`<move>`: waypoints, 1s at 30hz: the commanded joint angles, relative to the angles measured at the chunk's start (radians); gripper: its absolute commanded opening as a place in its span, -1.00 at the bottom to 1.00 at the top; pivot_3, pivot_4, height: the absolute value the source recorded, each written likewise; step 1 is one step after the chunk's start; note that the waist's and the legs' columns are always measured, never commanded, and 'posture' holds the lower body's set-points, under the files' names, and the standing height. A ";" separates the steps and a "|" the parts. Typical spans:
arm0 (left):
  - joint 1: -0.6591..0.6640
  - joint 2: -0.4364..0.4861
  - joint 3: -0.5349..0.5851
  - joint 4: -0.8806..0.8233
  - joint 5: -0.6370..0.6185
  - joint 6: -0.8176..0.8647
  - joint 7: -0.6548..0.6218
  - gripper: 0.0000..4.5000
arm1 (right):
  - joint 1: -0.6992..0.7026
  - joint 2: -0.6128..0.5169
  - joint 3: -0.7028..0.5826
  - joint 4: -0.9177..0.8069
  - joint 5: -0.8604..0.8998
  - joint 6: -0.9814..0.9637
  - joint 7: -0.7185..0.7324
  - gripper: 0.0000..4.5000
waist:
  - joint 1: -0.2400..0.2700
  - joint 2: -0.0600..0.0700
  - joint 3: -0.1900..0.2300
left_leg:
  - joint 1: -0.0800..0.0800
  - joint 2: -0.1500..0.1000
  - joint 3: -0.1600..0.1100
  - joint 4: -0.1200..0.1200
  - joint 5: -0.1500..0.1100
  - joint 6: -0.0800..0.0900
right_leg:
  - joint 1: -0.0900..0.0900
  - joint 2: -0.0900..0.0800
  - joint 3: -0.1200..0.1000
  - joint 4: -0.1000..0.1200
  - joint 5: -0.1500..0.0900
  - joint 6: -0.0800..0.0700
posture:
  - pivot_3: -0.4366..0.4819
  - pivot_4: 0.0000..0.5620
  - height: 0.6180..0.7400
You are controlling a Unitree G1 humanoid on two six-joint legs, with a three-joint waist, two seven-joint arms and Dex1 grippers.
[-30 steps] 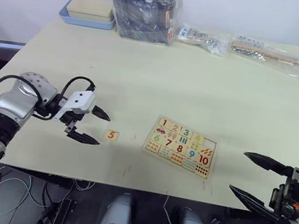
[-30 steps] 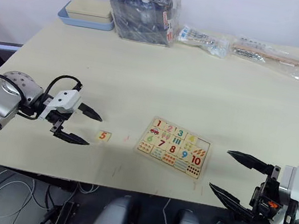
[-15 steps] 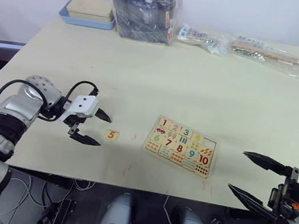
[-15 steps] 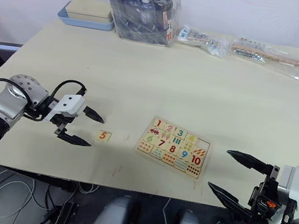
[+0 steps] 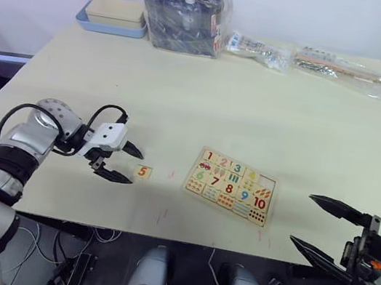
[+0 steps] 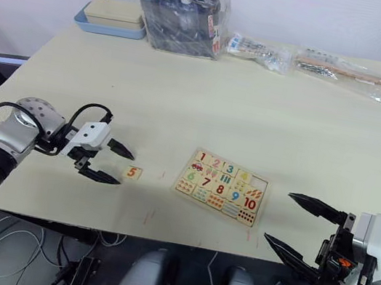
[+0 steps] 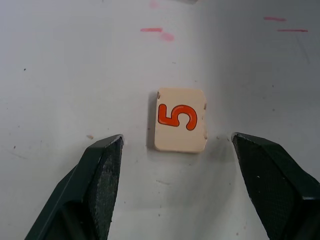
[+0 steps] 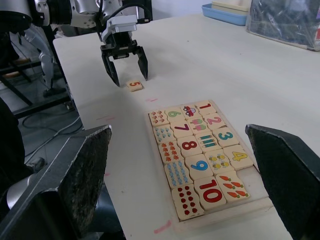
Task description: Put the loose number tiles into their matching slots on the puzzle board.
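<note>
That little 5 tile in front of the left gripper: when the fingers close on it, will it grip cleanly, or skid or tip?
The 5 tile looks like a small flat wooden square, so probably stiff and light. Lying flat on the smooth table, it seems unlikely to roll or tip, but may skid if one finger touches first. The left gripper is open with fingers on both sides, which should favour a centred pinch.
</note>
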 commanded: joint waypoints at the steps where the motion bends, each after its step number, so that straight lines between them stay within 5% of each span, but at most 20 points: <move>1: -0.022 0.004 -0.003 0.002 0.004 -0.013 -0.032 0.65 | 0.009 0.002 -0.033 -0.034 0.018 -0.017 -0.004 1.00 | 0.000 0.000 0.000 | 0.000 0.000 0.000 0.000 0.000 0.000 | 0.000 0.000 0.000 0.000 0.000 0.000 | -0.05 -0.47 1.00; 2: -0.021 0.003 -0.003 0.002 0.004 -0.013 -0.032 0.65 | 0.010 0.002 -0.033 -0.035 0.019 -0.016 -0.005 1.00 | 0.000 0.000 0.000 | 0.000 0.000 0.000 0.000 0.000 0.000 | 0.000 0.000 0.000 0.000 0.000 0.000 | -0.05 -0.47 1.00; 4: -0.022 0.001 -0.003 0.005 0.008 -0.017 -0.032 0.33 | 0.011 0.001 -0.034 -0.037 0.020 -0.016 -0.007 1.00 | 0.000 0.000 0.000 | 0.000 0.000 0.000 0.000 0.000 0.000 | 0.000 0.000 0.000 0.000 0.000 0.000 | -0.05 -0.47 1.00; 18: -0.018 -0.008 0.001 0.016 0.022 -0.040 -0.032 0.33 | 0.008 -0.001 -0.034 -0.028 0.016 -0.021 -0.008 1.00 | 0.000 0.000 0.000 | 0.000 0.000 -0.001 0.002 0.000 0.000 | 0.000 0.000 0.000 0.002 0.000 0.000 | -0.05 -0.47 1.00; 23: -0.014 -0.008 0.004 0.006 0.024 -0.040 -0.032 -0.58 | 0.010 0.003 -0.034 -0.029 0.014 -0.023 -0.012 1.00 | 0.000 0.000 0.000 | 0.000 0.000 -0.001 0.002 0.000 0.000 | 0.000 0.000 0.000 0.002 0.000 0.000 | -0.05 -0.47 1.00; 30: -0.068 0.012 0.035 -0.082 -0.015 0.097 -0.032 -0.58 | 0.011 0.017 -0.030 -0.033 0.004 -0.034 -0.027 1.00 | 0.001 0.000 0.000 | -0.001 0.000 -0.002 0.002 0.000 0.000 | 0.001 0.001 0.000 0.002 0.000 0.000 | -0.05 -0.47 1.00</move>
